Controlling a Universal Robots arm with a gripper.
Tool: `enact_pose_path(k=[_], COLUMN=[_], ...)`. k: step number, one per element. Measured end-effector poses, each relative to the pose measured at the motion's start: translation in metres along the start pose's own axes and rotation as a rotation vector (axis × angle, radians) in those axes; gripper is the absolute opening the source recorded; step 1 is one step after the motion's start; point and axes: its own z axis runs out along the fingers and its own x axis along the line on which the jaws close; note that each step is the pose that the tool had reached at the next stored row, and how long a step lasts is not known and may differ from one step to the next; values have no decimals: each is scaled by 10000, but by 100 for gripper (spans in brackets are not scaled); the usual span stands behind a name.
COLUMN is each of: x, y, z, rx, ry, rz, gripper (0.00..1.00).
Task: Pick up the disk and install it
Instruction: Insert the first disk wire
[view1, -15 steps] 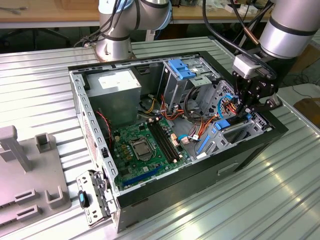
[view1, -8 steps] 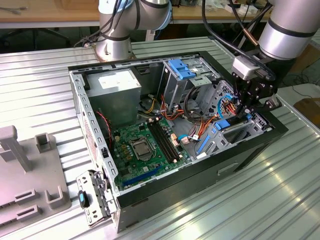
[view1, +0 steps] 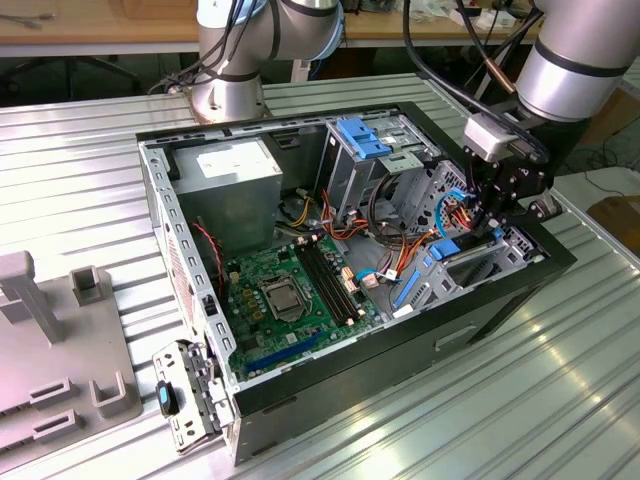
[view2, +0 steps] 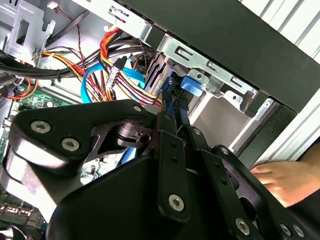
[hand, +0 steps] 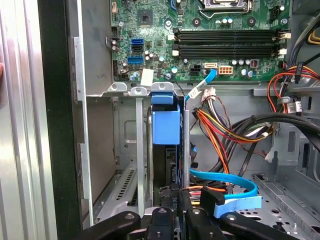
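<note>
**Holding the disk on edge in the drive bay**

Reaching into the open computer case (view1: 300, 385), the arm has its gripper (view1: 487, 222) low at the exterior view's right end of the case, over the drive bay (view1: 480, 262). In the first wrist view the disk (hand: 165, 150) stands on its edge inside the bay, between the thin metal walls, with its blue carrier end (hand: 165, 122) turned toward the motherboard (hand: 200, 45). The gripper's black fingers (hand: 170, 220) are closed on the near edge of the disk; in the second wrist view the two fingers (view2: 172, 150) meet tightly around the narrow blue and grey edge of the disk (view2: 170, 100).

A light blue data cable (hand: 225, 182) curves just beside the gripper, and a bundle of orange, yellow and red wires (hand: 225, 127) runs near the bay. In the exterior view, the blue latch piece (view1: 362, 138) sits on the upper cage at the far side of the case, well apart from the gripper. The power supply (view1: 235, 185) is at the far left corner of the case.

A person's hand (view2: 282, 182) rests outside the case, near its black outer wall (view2: 240, 45).
</note>
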Motion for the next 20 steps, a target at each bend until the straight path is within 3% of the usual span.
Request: enact_pose_path(k=[6,7,8,12,15,16,18,20], x=[0,0,0,5,6,6,6,6], y=[0,0,0,-14,-15,-16,-16,-17], z=[4,3,0,-102,-109,-114,-118,-123], rx=[1,0,0,0,0,0,0,0], ry=[-9,-8,-3,-2,-5,-2,-4,-2], rz=[1,1,0,0,1,0,0,0], gripper=[18,24,24,24,24,23,11,11])
